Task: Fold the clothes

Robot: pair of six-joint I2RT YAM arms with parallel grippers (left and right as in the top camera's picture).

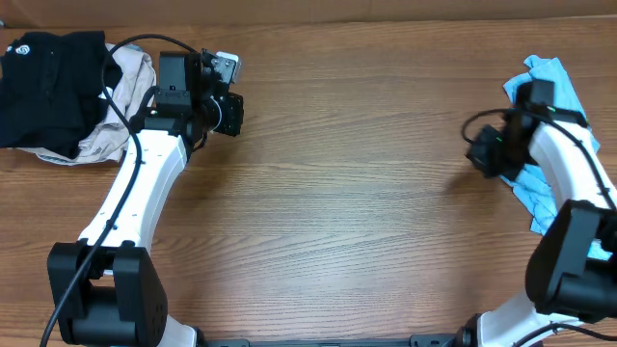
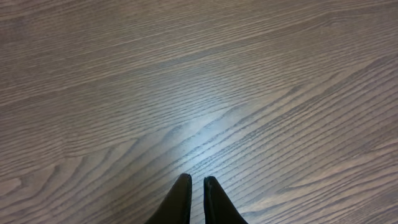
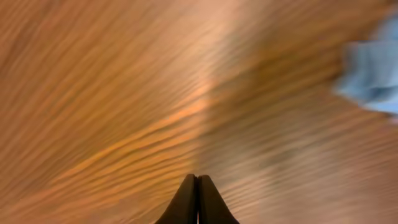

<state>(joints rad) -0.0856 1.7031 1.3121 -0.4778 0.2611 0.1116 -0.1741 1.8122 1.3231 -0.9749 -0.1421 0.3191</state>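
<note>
Currently the T-shirt [image 1: 551,79] is lying crumpled just beside the right end effector [image 3: 198,178] (fingers pressed together). The left end effector [image 2: 195,180], nearly closed, is hovering well apart from it.

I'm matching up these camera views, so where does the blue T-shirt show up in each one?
Overhead: the T-shirt lies at the far right edge, from upper to middle.
Left wrist: not in it; only bare wood shows.
Right wrist: a blurred blue patch at the upper right edge.
Shared landmark: the wood-grain table, seen in all three views.
</note>
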